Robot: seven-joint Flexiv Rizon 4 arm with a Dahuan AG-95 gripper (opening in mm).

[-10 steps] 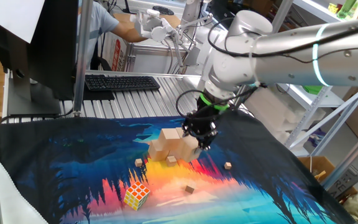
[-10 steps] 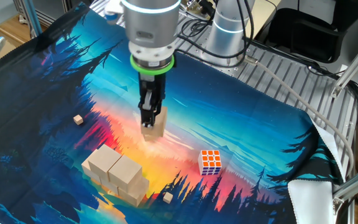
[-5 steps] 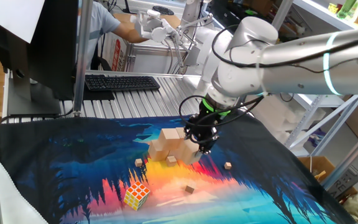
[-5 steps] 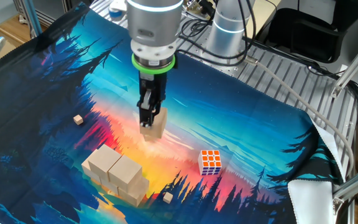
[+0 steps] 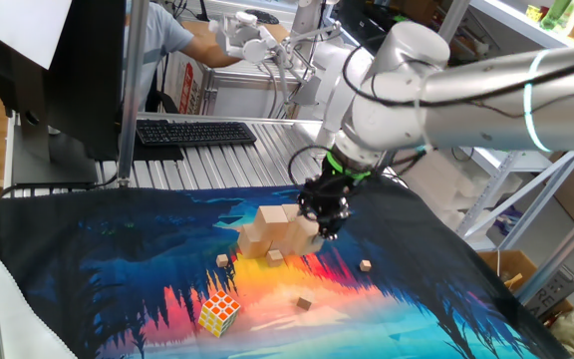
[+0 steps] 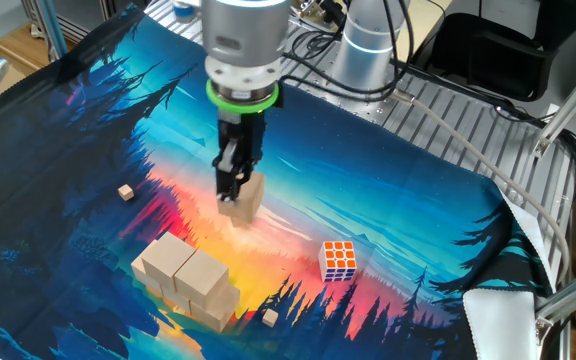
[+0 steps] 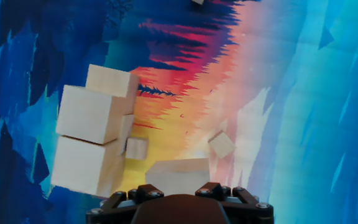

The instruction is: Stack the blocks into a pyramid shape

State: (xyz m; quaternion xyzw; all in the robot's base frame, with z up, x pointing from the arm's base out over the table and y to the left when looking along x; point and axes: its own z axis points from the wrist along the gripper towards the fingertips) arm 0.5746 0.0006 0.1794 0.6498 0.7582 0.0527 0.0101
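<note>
Materials: wood, cloth, glossy metal.
Blocks [image 6: 190, 275] matt pale wood; printed cloth [image 6: 408, 200] smooth beneath tool [image 6: 230, 192]; arm [image 5: 486, 75] glossy silver.

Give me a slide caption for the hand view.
Gripper carries a wooden block toward the stacked blocks.
</note>
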